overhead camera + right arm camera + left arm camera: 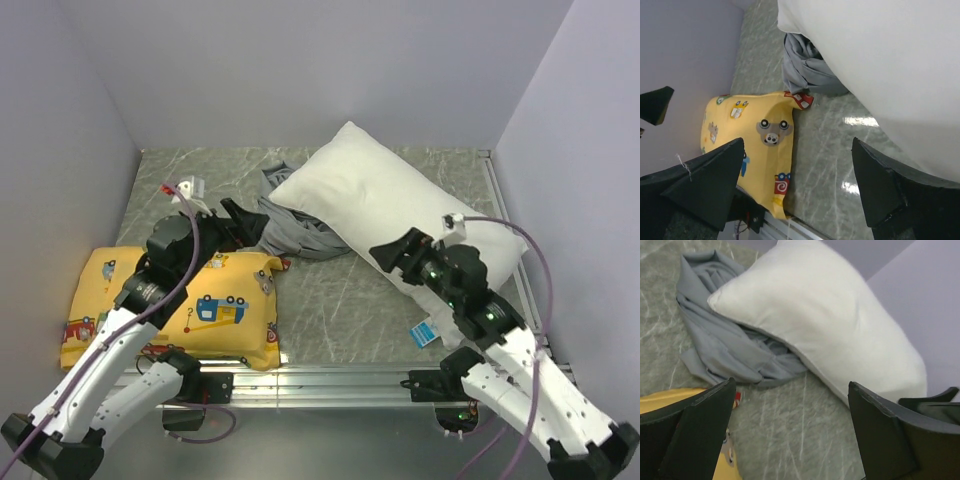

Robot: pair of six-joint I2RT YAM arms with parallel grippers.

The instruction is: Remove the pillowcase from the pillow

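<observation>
The grey pillowcase (300, 232) lies crumpled in a heap toward the rear middle of the tabletop (340, 300). It looks to be off the white pillow (400, 210). The left wrist view shows the pillow's (830, 325) rear-left end resting on some of the pillowcase's (725, 340) folds, so part of the cloth is pinned beneath it. The pillow runs diagonally from the rear middle toward the near right corner, with its blue-and-white tag (424, 332) at the near end.

The left end effector (228, 224) stands wide open just beside the pillowcase heap and holds nothing. The right end effector (395, 255) is also spread wide and empty, over the pillow's near flank.

The likeliest trouble is the trapped cloth. If the pillowcase is pulled from here, the pillow's weight may drag along with it, or the thin fabric may slip out of a shallow pinch. The right arm sits close over the pillow, so a careless sweep could shove the pillow further onto the heap or toward the near edge.

A yellow cushion printed with cartoon vehicles (220, 305) fills the near left corner. Its corner nearly touches the pillowcase (807, 70), as the right wrist view shows. It lies under the left arm, so a low approach could snag or nudge it. The walls hem in the rear and both sides.
</observation>
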